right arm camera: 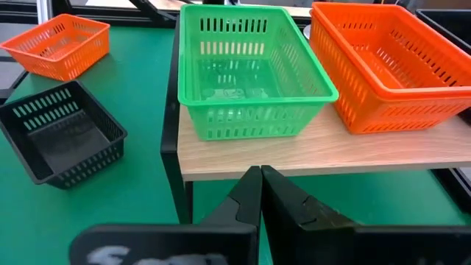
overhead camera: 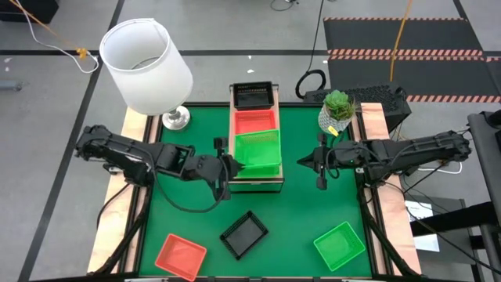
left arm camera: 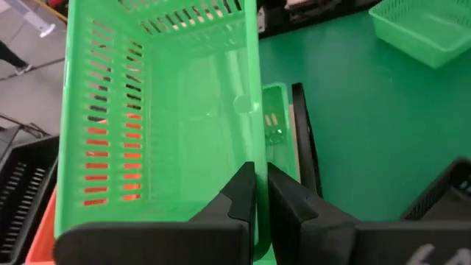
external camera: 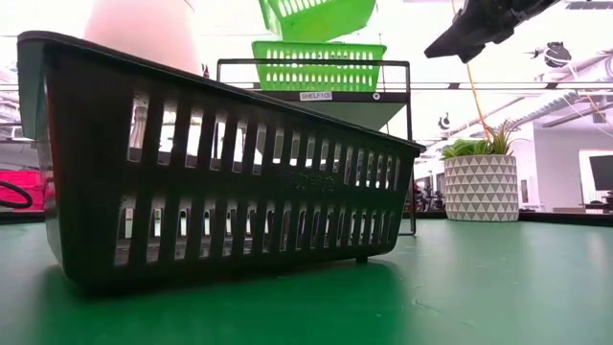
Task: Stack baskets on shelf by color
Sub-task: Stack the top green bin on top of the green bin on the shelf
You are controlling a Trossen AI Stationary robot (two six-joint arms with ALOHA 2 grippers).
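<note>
Left tool (overhead camera: 228,168) sits at the left edge of the shelf (overhead camera: 256,181), frame centre, fingers (left arm camera: 243,193) clamped on the rim of a green basket (overhead camera: 259,149) that's tilted and raised over the near end of the shelf; in the low view that held basket hangs above another green basket (external camera: 319,65) resting on the shelf. Right tool (overhead camera: 321,162) is just right of the shelf, fingers (right arm camera: 246,193) pressed together, holding nothing, pointed at the shelf side. On the shelf, going up-frame in the high view: green basket, then an orange-red basket (overhead camera: 255,121), then a black basket (overhead camera: 253,95) at the far end. Right wrist view shows the green and orange-red ones side by side on the wood board. Loose on the green bench (overhead camera: 305,211), lower part of the frame: orange-red basket (overhead camera: 181,254) lower left, black basket (overhead camera: 244,233) lower centre, green basket (overhead camera: 340,244) lower right, well apart from each other. White lamp (overhead camera: 149,66) upper left of the bench, potted plant (overhead camera: 337,110) upper right beside the shelf's far end.
</note>
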